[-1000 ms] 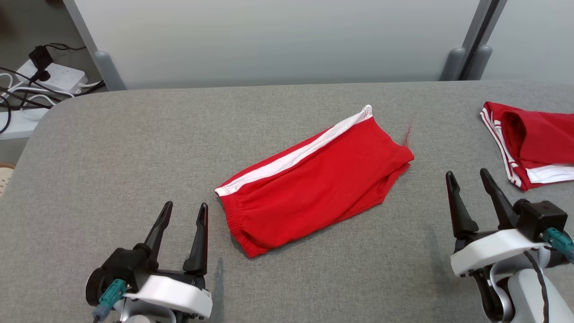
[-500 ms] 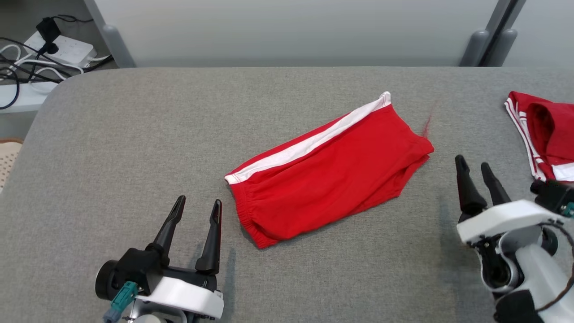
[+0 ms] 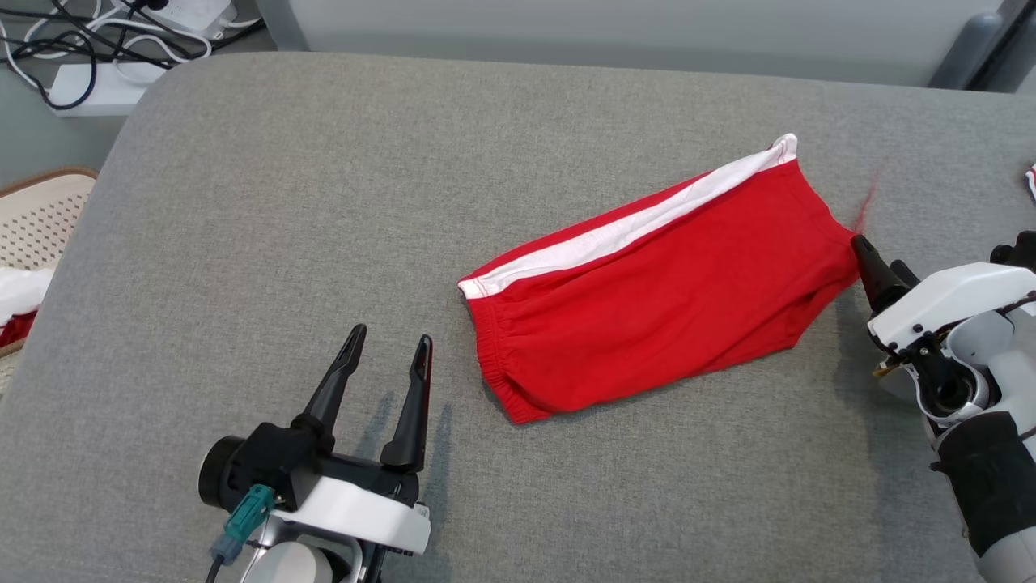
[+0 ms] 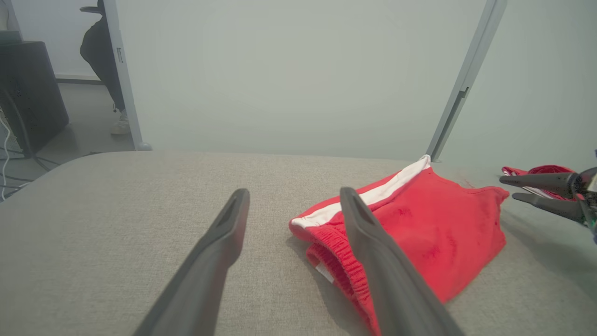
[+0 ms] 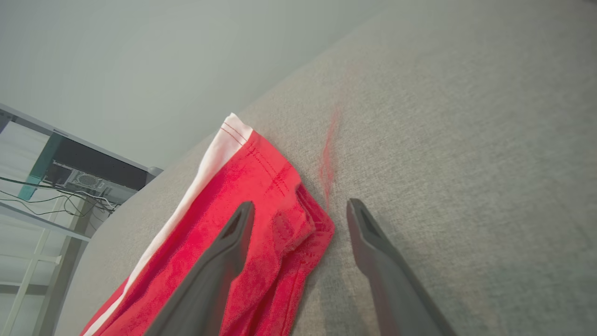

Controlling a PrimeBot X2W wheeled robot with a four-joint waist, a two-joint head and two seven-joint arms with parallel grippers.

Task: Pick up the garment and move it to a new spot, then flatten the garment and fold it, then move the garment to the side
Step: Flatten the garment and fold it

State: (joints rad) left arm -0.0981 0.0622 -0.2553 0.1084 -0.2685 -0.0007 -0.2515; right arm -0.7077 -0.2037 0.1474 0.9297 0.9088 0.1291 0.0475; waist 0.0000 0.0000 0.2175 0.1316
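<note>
Grey woven cloth covers the bench [image 3: 243, 243] in front of me, with a pale partition [image 3: 566, 32] standing behind its far edge. The garment [image 3: 664, 300], a pair of red shorts folded into a long flat shape, lies on the bench right of middle, between my two hands.

My left hand [image 3: 391, 335] hovers just near-left of its gathered waistband end, fingers spread apart and holding nothing, with a strip of bare bench between them and the cloth. My right hand [image 5: 299, 203] is at the opposite end, fingers also spread. In the right wrist view one finger is over the red corner and the other over bare bench; I cannot tell whether either touches the cloth.

The garment's long axis runs diagonally, from the waistband nearer me on the left to the leg hem farther off on the right. A white stripe [image 3: 631, 231] follows its far long edge.

A second red garment [image 4: 541, 169] lies farther right, beyond my right hand. A perforated cream basket [image 3: 40, 219] sits off the bench's left edge, and a power strip [image 3: 105, 85] with tangled cables sits off its far left corner. A thin red smear [image 3: 868, 202] marks the cloth just beyond the hem.
</note>
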